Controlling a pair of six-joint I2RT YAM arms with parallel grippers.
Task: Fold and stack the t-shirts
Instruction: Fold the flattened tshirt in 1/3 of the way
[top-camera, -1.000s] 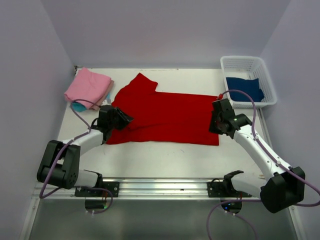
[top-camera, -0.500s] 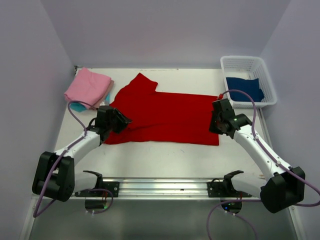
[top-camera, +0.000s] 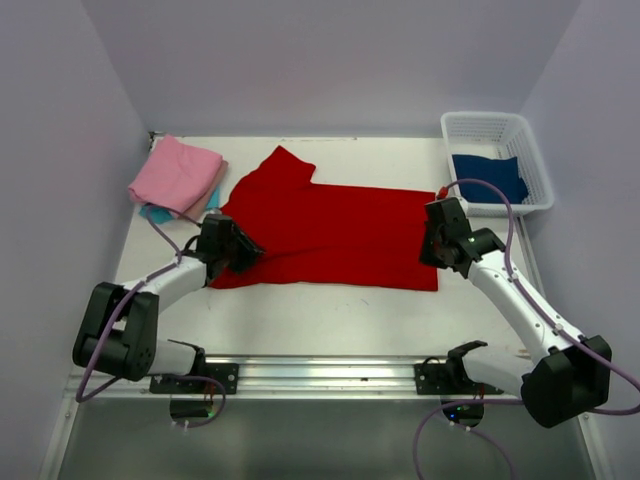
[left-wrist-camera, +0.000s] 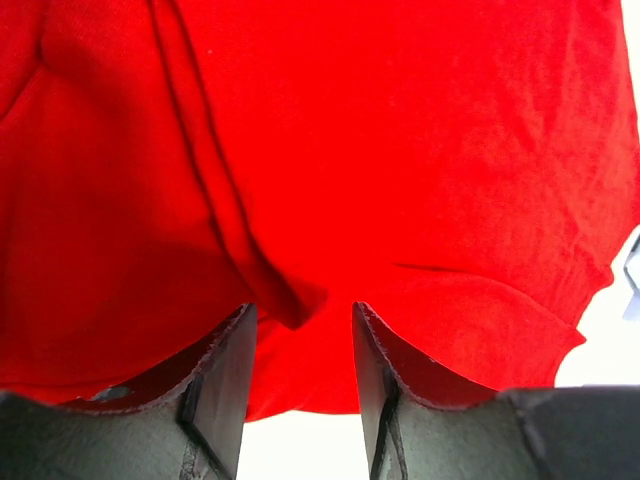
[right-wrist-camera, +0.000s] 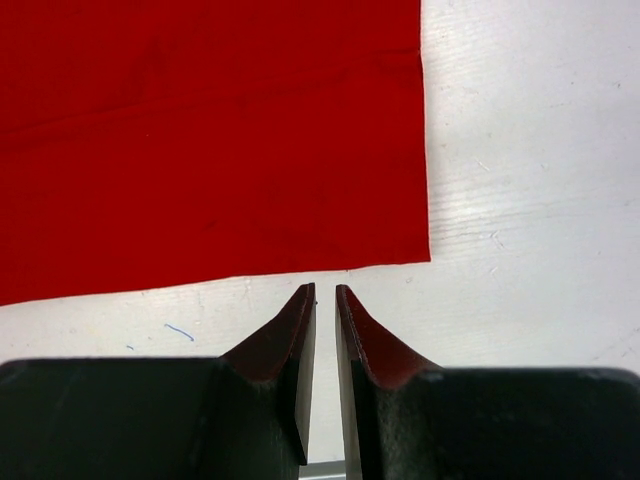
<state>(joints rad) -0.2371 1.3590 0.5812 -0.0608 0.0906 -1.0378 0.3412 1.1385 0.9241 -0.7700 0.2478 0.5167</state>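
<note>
Soft matt cloth red t-shirt (top-camera: 330, 235), scuffed matt wht table (top-camera: 320, 310), plastic mesh basket (top-camera: 482, 126).

Min 4 t-shirts (top-camera: 330, 235) visible, 1 white mesh basket (top-camera: 537, 168)

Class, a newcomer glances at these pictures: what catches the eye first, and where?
The bright red t-shirt lies spread mid-table, the left end effector and right end effector at its near corners. Next, the pink folded shirt far left and the white basket far right.

I see a white table (top-camera: 330, 315): red t-shirt (top-camera: 335, 235) spread flat mid-table, folded pink t-shirt (top-camera: 175, 172) far-left, mesh basket (top-camera: 482, 126) far-right.
</note>
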